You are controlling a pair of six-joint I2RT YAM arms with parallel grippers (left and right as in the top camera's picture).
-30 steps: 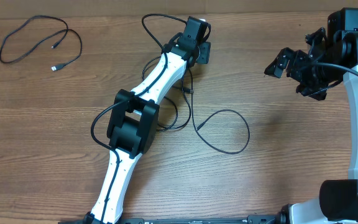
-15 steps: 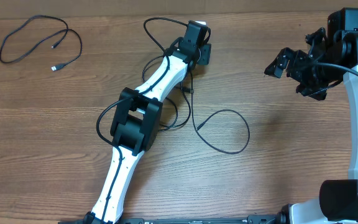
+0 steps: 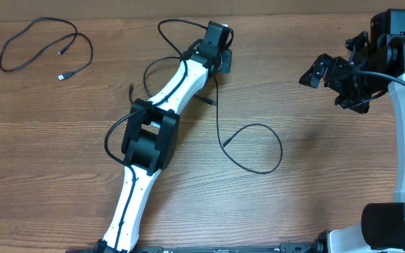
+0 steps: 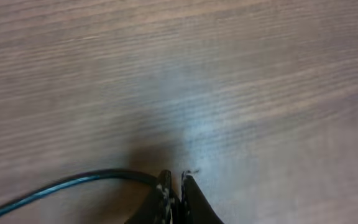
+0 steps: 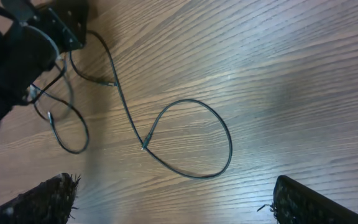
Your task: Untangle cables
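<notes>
Left hand (image 4: 176,184) pinches a cable (image 4: 92,177) (right hand (image 5: 182,199) spread wide)

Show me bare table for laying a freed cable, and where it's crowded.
Free: the table between the looped cable and right arm; also below the separate cable, beside the left arm. Crowded: tangled cords crossing around the left gripper.

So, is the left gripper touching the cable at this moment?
Touching. The left wrist view shows the cable running straight into the tips of the left gripper, whose jaws are shut on it, with no gap visible.
</notes>
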